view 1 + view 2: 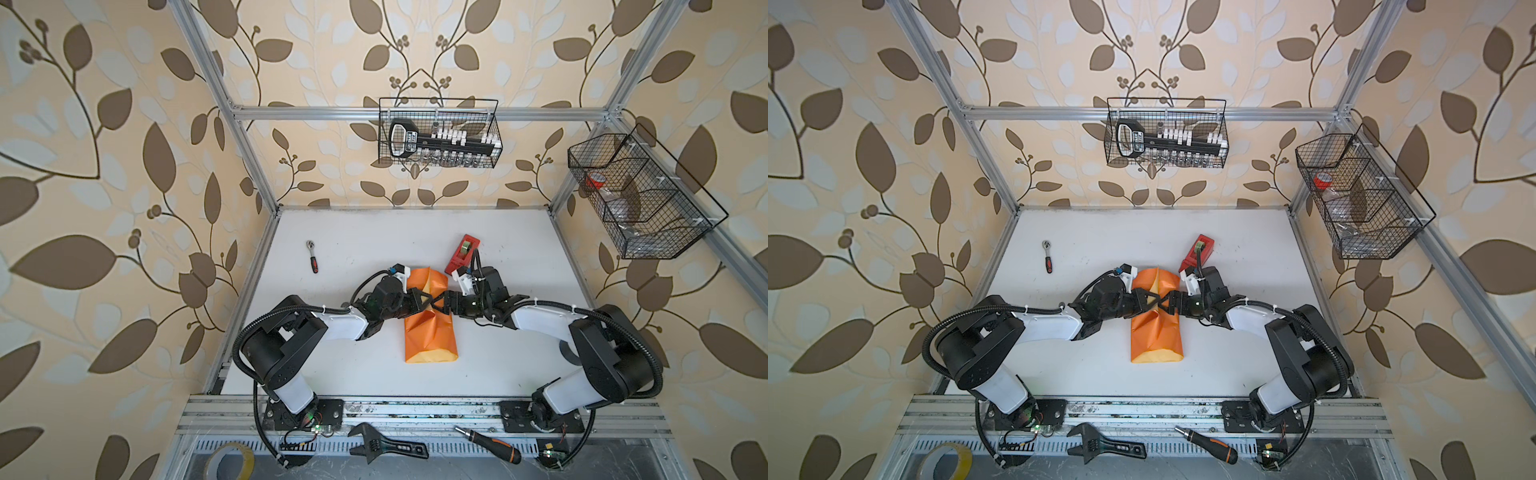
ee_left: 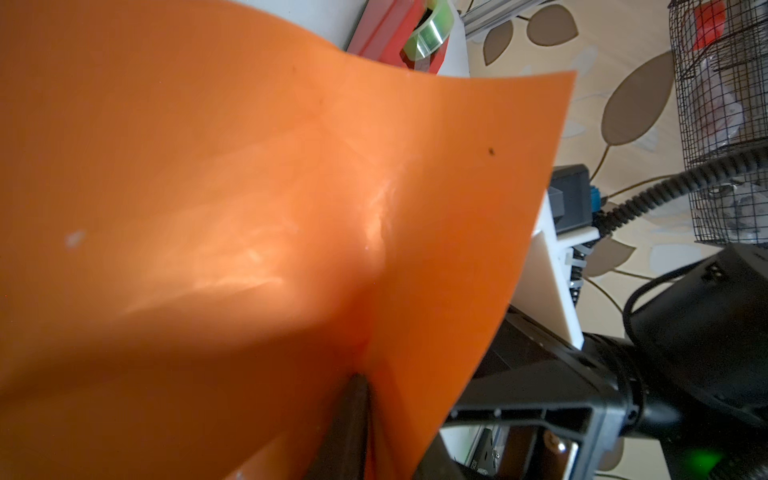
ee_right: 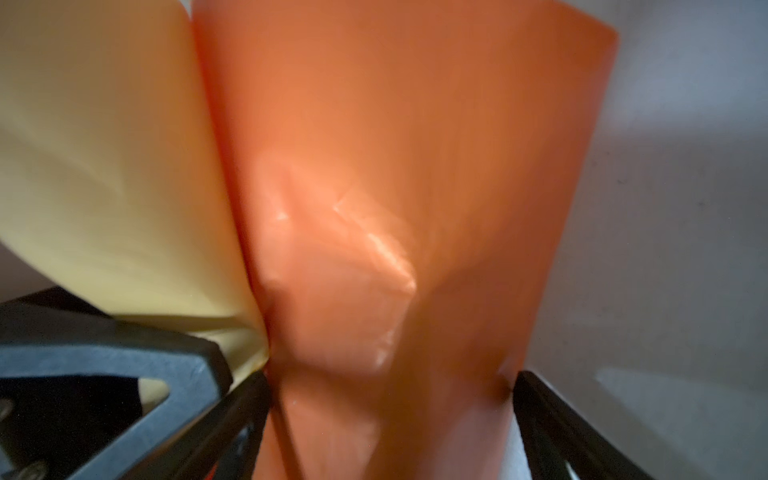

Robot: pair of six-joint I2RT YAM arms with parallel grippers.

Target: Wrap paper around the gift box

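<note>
Black and spread wide, the jaws of the right gripper (image 3: 390, 386) are over the paper (image 1: 430, 336), not clasping the bundle. The left gripper (image 2: 365, 386) meets it tip to tip over the bundle's middle. One of its fingers sits in a crease of the orange sheet and the other is hidden, so I cannot tell whether it pinches or has let go. The gift box is out of sight under the paper. The bundle lies on the table (image 1: 374, 249) just beside the tape dispenser (image 1: 462, 254), on the side toward the arms' bases. The side flaps look folded over, with the ends not yet closed. The next move probably calls for tape while one gripper pins the overlap.
</note>
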